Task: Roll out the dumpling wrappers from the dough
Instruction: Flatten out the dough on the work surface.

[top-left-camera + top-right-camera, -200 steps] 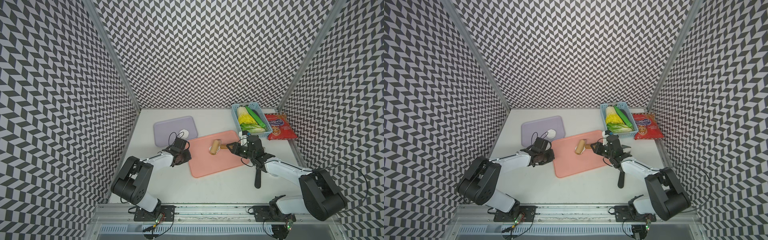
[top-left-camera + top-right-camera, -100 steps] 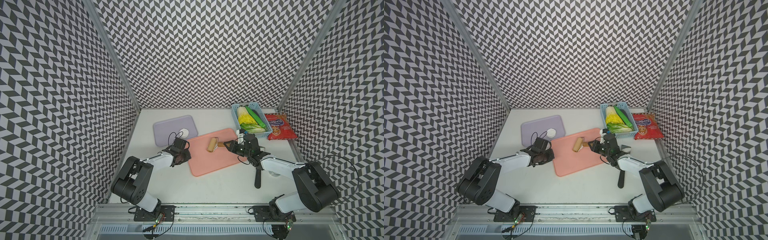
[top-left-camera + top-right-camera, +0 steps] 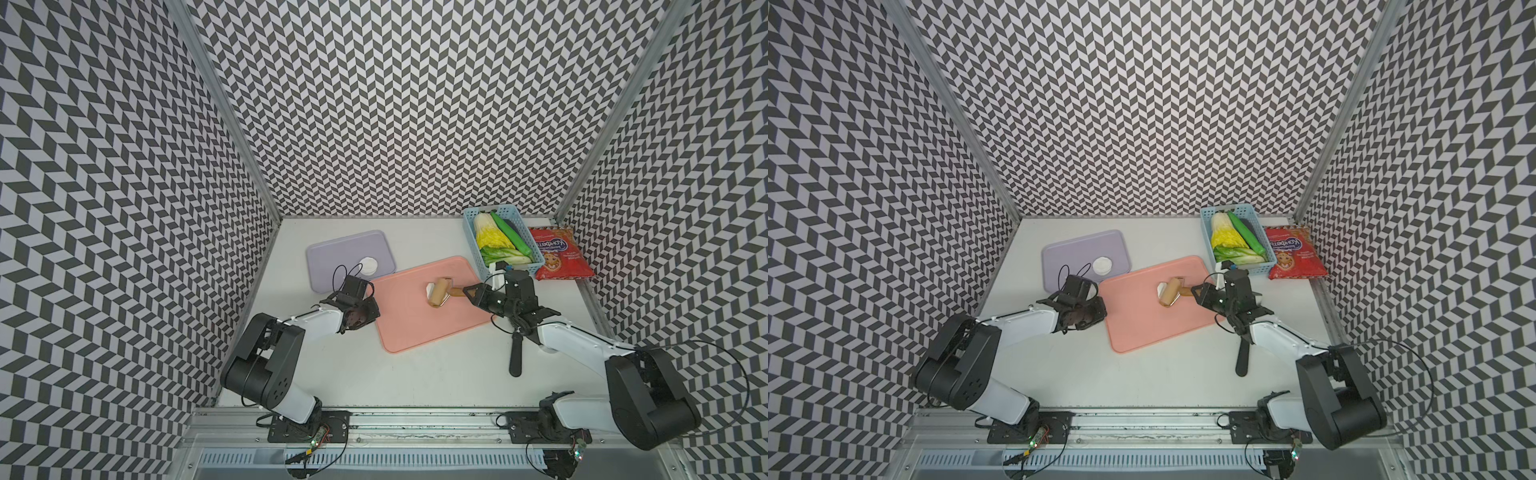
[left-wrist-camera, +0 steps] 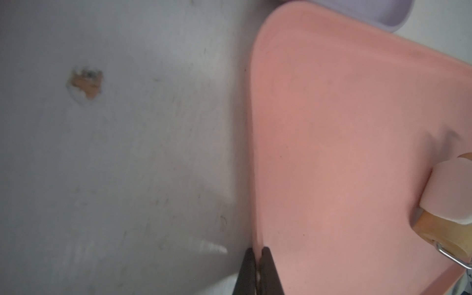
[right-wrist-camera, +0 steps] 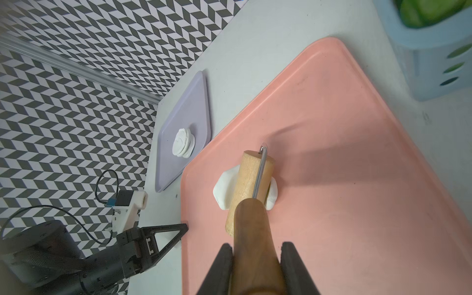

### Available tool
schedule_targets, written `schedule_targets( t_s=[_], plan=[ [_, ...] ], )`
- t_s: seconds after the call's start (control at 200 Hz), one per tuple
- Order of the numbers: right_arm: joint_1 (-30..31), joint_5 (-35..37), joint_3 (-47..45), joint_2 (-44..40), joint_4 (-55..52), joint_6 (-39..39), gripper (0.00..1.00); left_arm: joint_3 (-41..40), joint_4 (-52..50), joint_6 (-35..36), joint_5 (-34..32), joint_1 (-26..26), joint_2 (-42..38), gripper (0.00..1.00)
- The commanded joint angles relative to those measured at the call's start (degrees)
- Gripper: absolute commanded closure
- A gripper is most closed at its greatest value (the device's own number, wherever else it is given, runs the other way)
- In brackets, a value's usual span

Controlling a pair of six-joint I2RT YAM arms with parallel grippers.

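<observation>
White tabletop (image 3: 415,374) inside zigzag-patterned walls is carrying everything in both top views. A pink board (image 3: 407,328) is lying at the middle. The dough (image 3: 429,286), a small white patch, is sitting on the board's far half with the wooden roller (image 3: 439,293) resting across it. My right gripper (image 3: 471,291) is reaching in from the basket side and holding the roller's handle. My left gripper (image 3: 371,312) is sitting low at the board's edge on my left side. The dumpling wrappers (image 3: 368,264) are lying in a small stack on the lilac tray (image 3: 328,253), just beyond my left wrist. A blue basket (image 3: 468,232) of vegetables and a red snack bag (image 3: 561,253) are sitting at the far right. A black-handled tool (image 3: 515,353) is lying on the table, partly under my right arm.

From my left wrist, my two fingers (image 4: 249,270) are pressing together with hardly a gap, right at the board's rim. The dough (image 4: 449,194) is showing at the frame's edge against the roller (image 4: 441,229).

From my right wrist, my fingers (image 5: 222,268) are clamping the roller's dark handle between them. The pale drum (image 5: 251,184) is lying across the dough (image 5: 223,187), which is peeking out on both sides. The dumpling wrappers (image 5: 184,145) are sitting on the lilac tray (image 5: 194,107), well apart from the dough.
</observation>
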Motion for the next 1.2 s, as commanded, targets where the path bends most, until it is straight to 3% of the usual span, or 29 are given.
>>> schedule_targets(
  t_s=[0.0, 0.736, 0.881, 1.062, 1.197],
  plan=[
    [-3.7, 17.4, -3.9, 2.3, -17.7, -5.0, 1.00, -3.1, -8.6, 3.0, -2.8, 1.0, 3.8, 1.00],
    [-8.2, 18.9, -0.3, 0.7, -22.7, -9.8, 1.00, -2.6, -8.6, 3.6, -2.5, 1.5, 4.8, 1.00],
    [-6.0, 16.8, 2.4, -0.5, -21.9, -10.3, 1.00, -2.7, -8.5, 3.6, -2.4, 1.5, 4.8, 1.00],
    [1.6, 8.2, 7.6, -1.7, -17.4, -10.2, 1.00, -2.2, -8.7, 3.7, -2.4, 0.8, 5.2, 1.00],
    [2.4, 3.3, 9.7, -3.9, -15.0, -9.1, 1.00, -1.6, -8.8, 3.6, -2.6, -0.3, 5.3, 1.00]
  ],
)
